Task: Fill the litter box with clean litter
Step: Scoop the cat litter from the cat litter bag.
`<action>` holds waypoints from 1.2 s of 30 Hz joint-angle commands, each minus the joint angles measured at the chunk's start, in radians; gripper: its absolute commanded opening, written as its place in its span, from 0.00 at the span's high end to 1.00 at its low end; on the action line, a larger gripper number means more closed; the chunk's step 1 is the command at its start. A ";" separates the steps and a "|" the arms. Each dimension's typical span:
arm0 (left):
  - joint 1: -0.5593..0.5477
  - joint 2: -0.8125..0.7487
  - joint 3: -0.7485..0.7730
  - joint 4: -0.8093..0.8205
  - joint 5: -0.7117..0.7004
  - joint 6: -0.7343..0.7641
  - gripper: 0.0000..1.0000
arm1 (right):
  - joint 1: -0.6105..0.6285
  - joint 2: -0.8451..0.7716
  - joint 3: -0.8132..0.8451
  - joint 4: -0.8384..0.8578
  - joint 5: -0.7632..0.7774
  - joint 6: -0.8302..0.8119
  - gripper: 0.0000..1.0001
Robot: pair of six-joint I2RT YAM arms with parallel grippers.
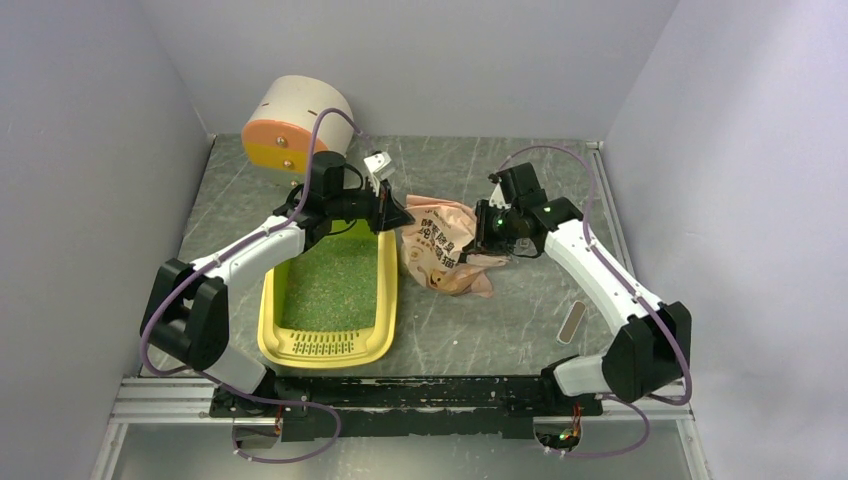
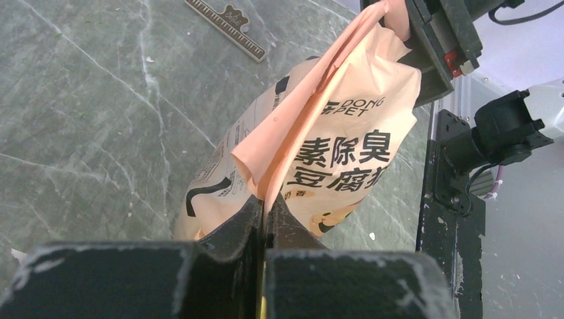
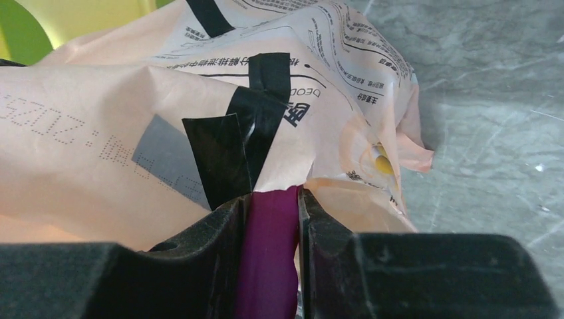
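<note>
Litter (image 1: pixel 335 280), green and speckled, covers the floor of the litter box (image 1: pixel 322 346), which sits on the table (image 1: pixel 520 320) in front of the left arm, grille end nearest the bases. Just right of the box's far corner is the bag (image 1: pixel 440 255), crumpled, between the two arms. The left fingers (image 1: pixel 403 216) are clenched on a folded edge of the bag. The right fingers (image 1: pixel 480 240) grasp the magenta scoop (image 3: pixel 269 259), only a strip of it showing, against the bag's taped side.
</note>
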 commanded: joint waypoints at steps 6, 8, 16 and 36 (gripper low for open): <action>-0.019 0.018 -0.010 0.106 0.009 -0.099 0.95 | -0.029 -0.066 -0.240 0.476 -0.216 0.214 1.00; -0.019 0.017 -0.025 0.140 0.009 -0.115 0.95 | -0.065 -0.090 -0.305 0.574 -0.272 0.271 1.00; -0.016 0.069 0.053 0.081 0.011 -0.076 0.47 | -0.157 -0.126 -0.457 0.774 -0.461 0.381 1.00; -0.015 0.133 0.056 0.239 0.074 -0.168 0.95 | -0.299 -0.271 -0.728 1.363 -0.571 0.752 1.00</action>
